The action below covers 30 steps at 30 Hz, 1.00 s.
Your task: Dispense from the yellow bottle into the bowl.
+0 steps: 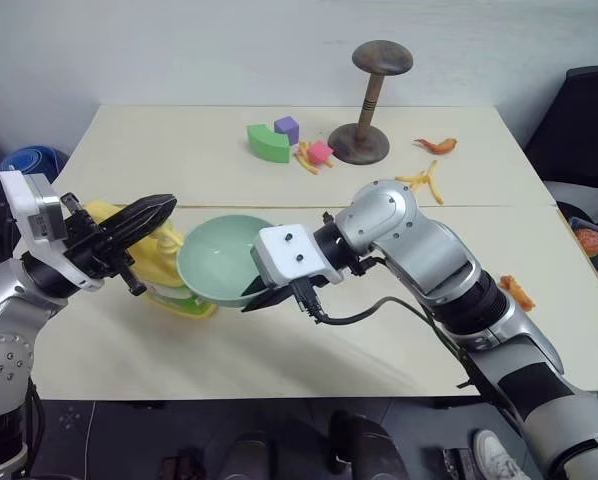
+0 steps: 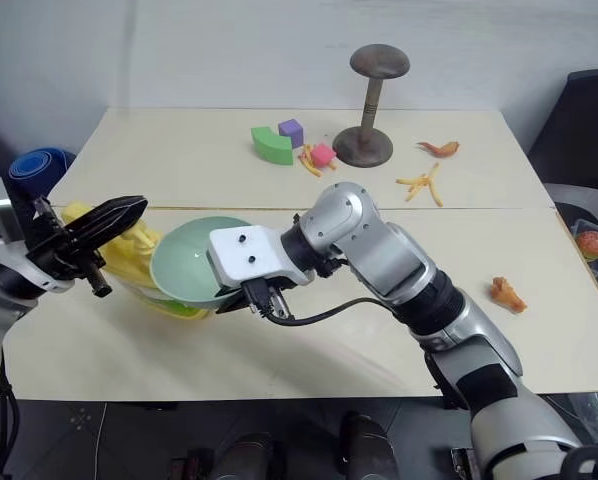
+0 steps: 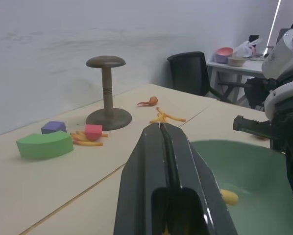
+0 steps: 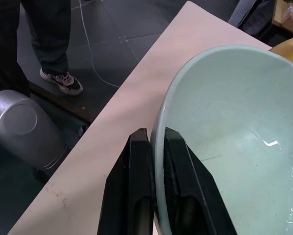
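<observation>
Near the front-left part of the pale beige table (image 1: 279, 350), the right gripper (image 4: 154, 147) pinches the rim of the small round pale mint-green bowl (image 1: 219, 260), 1 black finger inside the wall & 1 outside, holding the bowl tilted w/ its opening facing up and toward the left gripper (image 1: 154, 212). Left gripper's 2 black fingers are pressed together, holding nothing, tip just beside the bowl's left rim and above the large yellow plastic jug-shaped bottle (image 1: 159, 265). Bottle sits behind/under the bowl on the robot's left, mostly hidden by bowl & left gripper; green-and-white label shows near its base. In left wrist view a bit of yellow shows inside the bowl; can't tell what it is. Farther back on the table: green curved foam block (image 1: 267, 145), purple cube (image 1: 287, 128), pink cube (image 1: 320, 152), dark brown wooden stand w/ round top (image 1: 372, 100), all well apart from both grippers. Orange toy bits (image 1: 426, 182) lie scattered to the right.
</observation>
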Tool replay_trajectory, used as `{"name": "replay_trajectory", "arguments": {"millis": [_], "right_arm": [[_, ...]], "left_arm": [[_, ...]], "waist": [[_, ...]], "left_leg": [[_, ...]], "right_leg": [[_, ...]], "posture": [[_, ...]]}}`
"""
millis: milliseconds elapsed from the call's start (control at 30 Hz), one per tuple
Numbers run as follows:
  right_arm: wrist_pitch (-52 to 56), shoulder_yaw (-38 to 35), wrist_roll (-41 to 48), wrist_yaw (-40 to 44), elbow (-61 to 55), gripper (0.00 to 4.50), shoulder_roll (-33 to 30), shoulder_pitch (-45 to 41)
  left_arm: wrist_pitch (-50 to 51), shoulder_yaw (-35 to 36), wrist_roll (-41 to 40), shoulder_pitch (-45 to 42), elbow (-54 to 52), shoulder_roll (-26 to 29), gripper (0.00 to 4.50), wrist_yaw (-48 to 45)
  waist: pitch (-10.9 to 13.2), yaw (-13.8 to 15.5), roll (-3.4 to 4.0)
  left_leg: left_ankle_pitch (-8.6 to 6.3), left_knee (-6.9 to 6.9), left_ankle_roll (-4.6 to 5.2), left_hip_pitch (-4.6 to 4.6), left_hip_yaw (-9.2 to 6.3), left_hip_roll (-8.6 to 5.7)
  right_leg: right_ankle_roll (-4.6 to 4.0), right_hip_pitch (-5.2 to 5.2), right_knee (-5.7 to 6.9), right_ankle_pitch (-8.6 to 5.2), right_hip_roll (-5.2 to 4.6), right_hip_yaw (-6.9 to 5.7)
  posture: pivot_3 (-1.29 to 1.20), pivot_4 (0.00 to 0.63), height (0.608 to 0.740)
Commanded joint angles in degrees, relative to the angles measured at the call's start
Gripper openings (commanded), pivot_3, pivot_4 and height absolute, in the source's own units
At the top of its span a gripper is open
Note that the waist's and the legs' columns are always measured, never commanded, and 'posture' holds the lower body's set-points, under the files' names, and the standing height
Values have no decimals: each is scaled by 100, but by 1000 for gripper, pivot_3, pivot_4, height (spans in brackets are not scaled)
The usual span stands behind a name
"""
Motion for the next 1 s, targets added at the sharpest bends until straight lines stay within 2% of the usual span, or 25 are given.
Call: {"name": "replay_trajectory", "arguments": {"millis": [33, 200, 500, 700, 767, 867, 1000], "right_arm": [[-31, -11, 68, -28, -111, 0, 91, -172], [-15, -19, 74, -8, -108, 0, 72, -173], [1, -35, 97, -17, -46, 0, 105, -162], [-229, -342, 136, -151, -43, 0, -151, 189], [-453, -501, 97, -147, -25, 0, -459, 487], [-1125, -589, -293, -185, 230, 0, -1166, 1006], [-1997, -805, -450, -387, 993, 0, -1569, 1681]], "left_arm": [[411, -504, 434, 486, 204, -98, 20, 65], [535, -622, 480, 655, 205, -195, 20, 267], [480, -588, 408, 723, 229, -341, 20, 377], [167, 204, -465, 351, -78, -677, 20, 127], [330, 511, -962, 256, -191, -567, 20, 34], [726, 872, -1445, 370, -303, -100, 20, -428], [1236, 1254, -1604, 1076, -275, 519, 20, -1408]], "waist": [[-17, -1, 25], [-63, 1, 94], [-80, -5, 118], [-81, 3, 97], [-75, 19, 69], [-43, 18, 9], [-29, -44, 1]], "left_leg": [[0, 0, 0, 1, 0, 0], [0, 0, 0, 8, 4, -1], [-1, -5, -3, 24, 14, 2], [-3, -6, -5, 20, 17, 6], [-3, -5, -7, 5, 10, 9], [-3, -4, -6, -21, -7, 6], [-10, -11, -4, -28, 1, 8]], "right_leg": [[0, 0, 0, 0, -1, 1], [0, 3, 2, 0, -2, 5], [-6, 4, 12, -4, -3, 23], [-7, -1, 11, -4, -6, 26], [-7, -8, 7, -4, -6, 22], [-6, -14, -14, -3, -4, 22], [-3, -17, -42, -2, 3, 14]], "posture": [[0, 150, 740], [0, 150, 740], [0, 150, 740], [0, 150, 740], [0, 150, 740], [0, 150, 740], [0, 150, 740]]}}
